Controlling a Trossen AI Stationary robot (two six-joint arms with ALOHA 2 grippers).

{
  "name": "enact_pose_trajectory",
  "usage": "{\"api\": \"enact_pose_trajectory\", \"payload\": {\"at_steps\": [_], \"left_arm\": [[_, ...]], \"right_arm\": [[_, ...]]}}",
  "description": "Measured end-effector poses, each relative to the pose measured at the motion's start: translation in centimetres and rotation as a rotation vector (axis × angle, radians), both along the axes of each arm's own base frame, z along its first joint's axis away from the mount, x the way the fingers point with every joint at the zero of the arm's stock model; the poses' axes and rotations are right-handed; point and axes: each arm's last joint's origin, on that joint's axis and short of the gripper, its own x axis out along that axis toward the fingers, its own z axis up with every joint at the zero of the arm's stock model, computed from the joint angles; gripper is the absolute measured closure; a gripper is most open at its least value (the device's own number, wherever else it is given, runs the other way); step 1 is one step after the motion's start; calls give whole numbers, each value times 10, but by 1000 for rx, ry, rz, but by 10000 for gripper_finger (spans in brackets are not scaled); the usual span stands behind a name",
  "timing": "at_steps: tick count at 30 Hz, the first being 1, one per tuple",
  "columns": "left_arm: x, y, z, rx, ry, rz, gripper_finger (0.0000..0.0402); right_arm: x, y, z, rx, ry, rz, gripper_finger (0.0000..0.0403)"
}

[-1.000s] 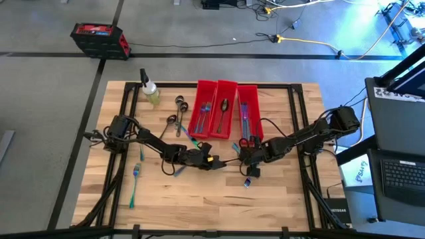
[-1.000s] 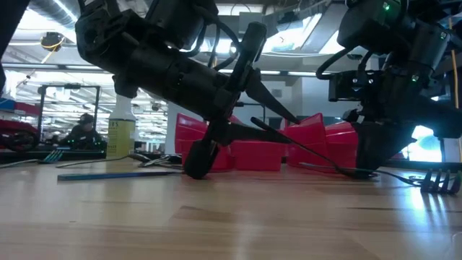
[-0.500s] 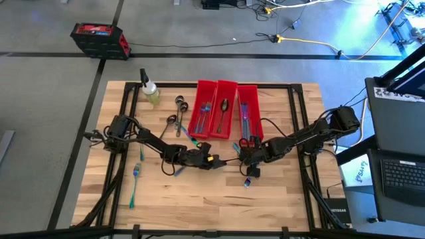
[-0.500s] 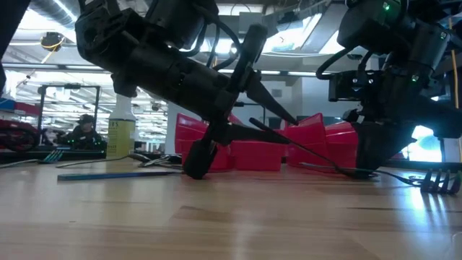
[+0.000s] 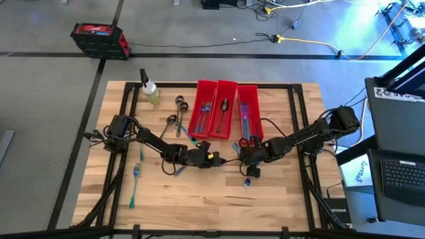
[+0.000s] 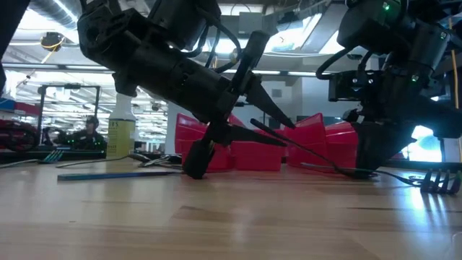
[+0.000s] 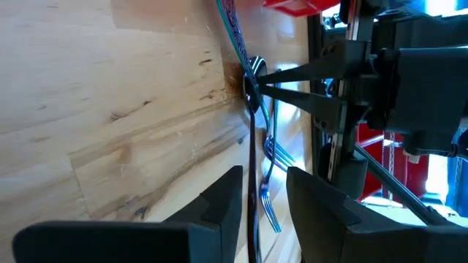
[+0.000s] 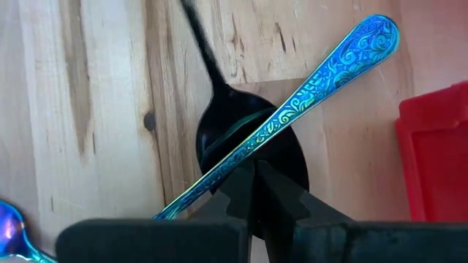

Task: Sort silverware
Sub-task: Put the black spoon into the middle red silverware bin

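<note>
Two pieces of cutlery lie crossed in the middle of the table point(image 5: 279, 199), just in front of the red bins point(image 5: 224, 110): a dark spoon point(image 8: 241, 150) with a thin black handle, and an iridescent blue handle point(image 8: 292, 109) resting diagonally over its bowl. The left gripper point(image 5: 214, 159) is low beside them with its fingers point(image 7: 219, 201) a little apart, the dark spoon's handle running between them. The right gripper point(image 5: 244, 157) stands over the spoon's bowl, jaws closed and apparently pinching the blue piece, though I cannot tell for sure.

Both pieces are probably light, stiff metal: thin, flat and smooth, so likely slippery and hard to lift off bare wood. The blue handle carries an embossed scroll pattern that should give the pads some bite; its middle, raised off the wood where it crosses the spoon, looks the best place to hold. The dark spoon is plain and glossy; its narrow handle near the bowl seems the sensible grip.

More cutlery lies elsewhere: a blue fork point(image 7: 269, 191) nearby, a long piece point(image 5: 135, 180) at the left edge, dark spoons point(image 5: 178, 109) beside the spray bottle point(image 5: 150, 89), and several pieces already in the bins.
</note>
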Motion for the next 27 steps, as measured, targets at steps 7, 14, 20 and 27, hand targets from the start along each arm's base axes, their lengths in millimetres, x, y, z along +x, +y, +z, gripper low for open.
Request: {"api": "enact_pose_trajectory", "payload": {"at_steps": [7, 14, 20, 27], "left_arm": [[0, 0, 0, -2, 1, 1, 308], [0, -1, 0, 7, 1, -62, 308], [0, -2, 0, 19, 10, -90, 308], [0, -3, 0, 31, 9, -111, 308]], "right_arm": [[0, 0, 0, 0, -1, 0, 403], [0, 0, 0, 1, -1, -1, 403], [0, 0, 0, 1, -1, 0, 403], [0, 0, 0, 1, -1, 0, 403]]}}
